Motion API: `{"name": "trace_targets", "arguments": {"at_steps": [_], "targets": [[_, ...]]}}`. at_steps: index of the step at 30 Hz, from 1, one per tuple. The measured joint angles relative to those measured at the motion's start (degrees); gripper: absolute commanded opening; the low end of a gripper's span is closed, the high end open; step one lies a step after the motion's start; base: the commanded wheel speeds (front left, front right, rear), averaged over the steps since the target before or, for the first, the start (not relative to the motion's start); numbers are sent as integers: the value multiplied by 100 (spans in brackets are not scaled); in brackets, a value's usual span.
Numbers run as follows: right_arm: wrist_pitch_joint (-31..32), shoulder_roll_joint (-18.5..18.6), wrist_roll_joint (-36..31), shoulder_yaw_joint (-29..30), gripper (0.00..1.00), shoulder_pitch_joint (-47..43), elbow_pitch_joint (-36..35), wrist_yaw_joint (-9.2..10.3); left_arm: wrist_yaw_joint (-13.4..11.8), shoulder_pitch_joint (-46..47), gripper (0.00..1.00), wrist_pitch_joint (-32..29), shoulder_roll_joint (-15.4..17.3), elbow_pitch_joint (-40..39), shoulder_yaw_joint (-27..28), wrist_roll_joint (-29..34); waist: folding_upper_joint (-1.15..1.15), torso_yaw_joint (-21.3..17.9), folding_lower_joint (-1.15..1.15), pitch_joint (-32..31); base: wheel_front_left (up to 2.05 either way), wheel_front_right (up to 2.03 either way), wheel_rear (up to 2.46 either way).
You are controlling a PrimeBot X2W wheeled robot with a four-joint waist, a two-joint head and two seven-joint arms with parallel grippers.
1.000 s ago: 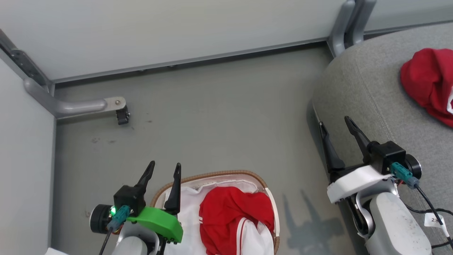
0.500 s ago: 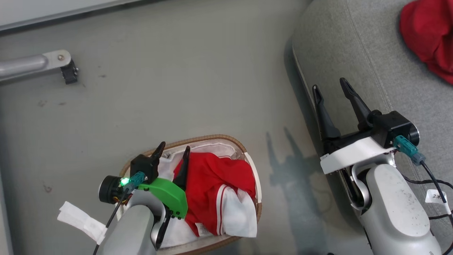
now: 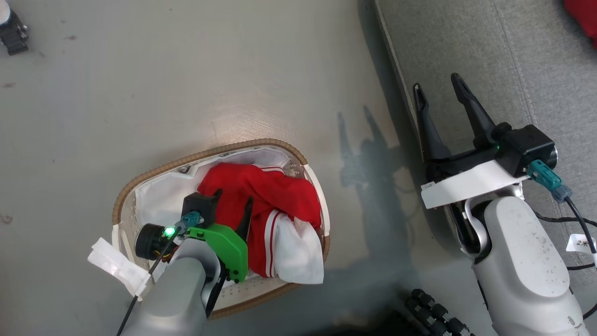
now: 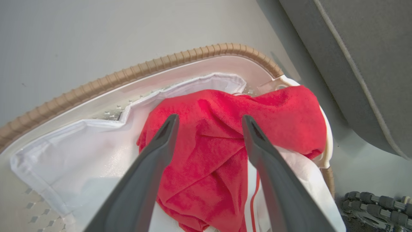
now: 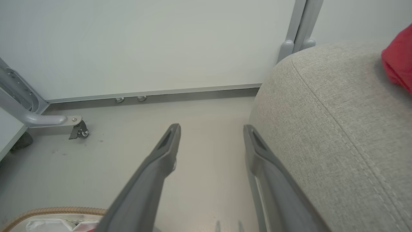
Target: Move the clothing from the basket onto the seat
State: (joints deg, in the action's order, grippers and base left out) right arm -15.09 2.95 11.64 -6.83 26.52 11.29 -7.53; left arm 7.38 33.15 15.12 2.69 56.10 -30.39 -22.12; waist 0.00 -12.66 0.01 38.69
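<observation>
Left wrist view has the left gripper spread wide over the clothing heaped in the basket; soft, light and limp, it likely pinches best at its raised red fold.

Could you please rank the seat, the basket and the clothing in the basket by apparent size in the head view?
1. Seat, even though the frame crops it.
2. Basket.
3. Clothing.

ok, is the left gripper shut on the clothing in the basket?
No, the left gripper is open: its fingers stand apart, with the clothing unpinched between them.
</observation>
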Motion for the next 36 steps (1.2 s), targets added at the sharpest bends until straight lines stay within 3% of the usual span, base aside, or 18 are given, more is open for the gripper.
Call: {"name": "trace_targets", "arguments": {"at_steps": [13,19,36], "targets": [[-1,-7,-13,-33,100,87,-74,0,-3,487,100,0,1,1070,-175,-303,0,-11,0,621,0,0,0],[0,-5,-46,-5,100,100,-93,0,-241,736,100,0,3,1432,-171,-247,0,37,0,846,0,0,0],[-1,-7,-34,-83,100,237,-272,0,-22,1130,100,-183,3,1641,-483,-523,0,55,0,1401,0,0,0]]}}
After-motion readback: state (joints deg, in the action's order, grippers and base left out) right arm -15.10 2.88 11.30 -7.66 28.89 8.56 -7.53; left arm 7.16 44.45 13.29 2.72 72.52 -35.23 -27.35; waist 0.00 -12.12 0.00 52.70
